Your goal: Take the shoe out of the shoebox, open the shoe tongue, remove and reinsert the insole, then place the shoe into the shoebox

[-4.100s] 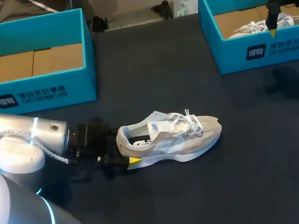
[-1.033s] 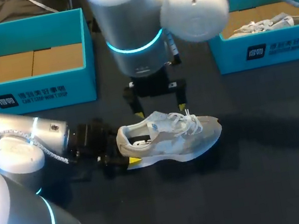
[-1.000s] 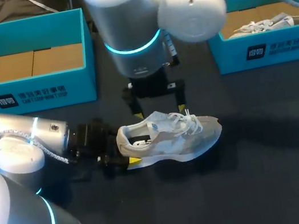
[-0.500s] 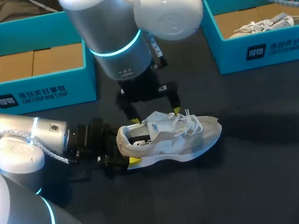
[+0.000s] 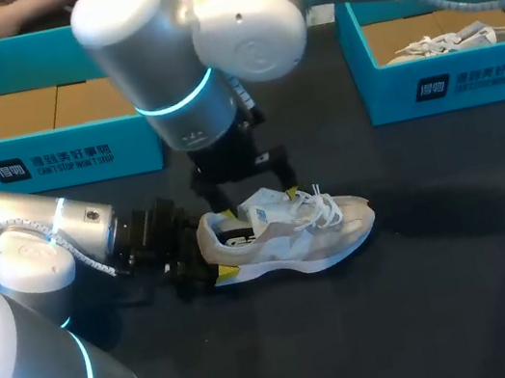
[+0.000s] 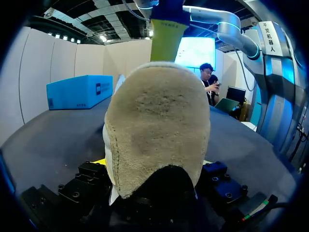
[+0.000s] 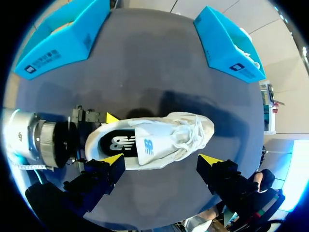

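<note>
Right gripper (image 7: pixel 161 159) hovers open above shoe (image 5: pixel 289 231); left gripper (image 5: pixel 209 251) clamps heel (image 6: pixel 157 125).

A pale grey and white shoe (image 5: pixel 304 234) is set upright on its sole on the dark desk, with its toe pointed to the right, in front of the gap between the two boxes. Its heel is clamped in the left claw (image 5: pixel 210 251). White laces (image 5: pixel 319 205) are spread loosely over the front. The tongue (image 7: pixel 150 145) is laid over the opening, and the black insole (image 7: pixel 112 142) is exposed behind it. The left shoebox (image 5: pixel 61 154), teal and open, is lined with brown cardboard. In the right shoebox (image 5: pixel 454 85), a second shoe (image 5: pixel 447 41) is kept.
</note>
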Robot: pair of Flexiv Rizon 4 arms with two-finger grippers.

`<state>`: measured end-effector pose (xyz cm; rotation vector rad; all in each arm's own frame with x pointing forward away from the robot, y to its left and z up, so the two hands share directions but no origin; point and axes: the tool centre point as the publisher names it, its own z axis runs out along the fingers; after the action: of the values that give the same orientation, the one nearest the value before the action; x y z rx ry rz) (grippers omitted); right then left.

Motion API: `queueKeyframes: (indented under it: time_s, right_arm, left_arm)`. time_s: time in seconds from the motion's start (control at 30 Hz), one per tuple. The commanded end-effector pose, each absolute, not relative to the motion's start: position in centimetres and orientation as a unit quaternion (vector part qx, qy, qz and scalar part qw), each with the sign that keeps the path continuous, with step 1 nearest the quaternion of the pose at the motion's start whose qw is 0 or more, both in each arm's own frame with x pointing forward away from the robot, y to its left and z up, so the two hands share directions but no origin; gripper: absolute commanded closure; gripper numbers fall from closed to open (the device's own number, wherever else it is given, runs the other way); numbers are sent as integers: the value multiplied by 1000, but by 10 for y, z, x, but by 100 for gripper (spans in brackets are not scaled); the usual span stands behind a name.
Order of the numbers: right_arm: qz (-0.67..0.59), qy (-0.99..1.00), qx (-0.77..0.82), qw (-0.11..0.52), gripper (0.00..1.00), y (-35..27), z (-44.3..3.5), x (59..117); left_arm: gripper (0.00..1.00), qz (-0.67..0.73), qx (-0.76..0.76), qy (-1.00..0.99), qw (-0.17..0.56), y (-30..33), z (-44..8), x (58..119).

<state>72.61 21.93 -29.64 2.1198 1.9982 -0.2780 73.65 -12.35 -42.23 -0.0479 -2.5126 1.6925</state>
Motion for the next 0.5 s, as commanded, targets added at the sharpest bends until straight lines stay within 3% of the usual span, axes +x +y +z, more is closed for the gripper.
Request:
queueKeyframes:
  time_s: [0.03, 0.5]
  right_arm:
    - [-126, 662, 726, 136, 0, 228, -308, 723]
    - [-131, 660, 723, 156, 0, 227, -333, 724]
  left_arm:
    - [100, 556, -16, -829, 57, -124, -423, 736]
    - [100, 556, -16, -829, 57, -124, -423, 736]
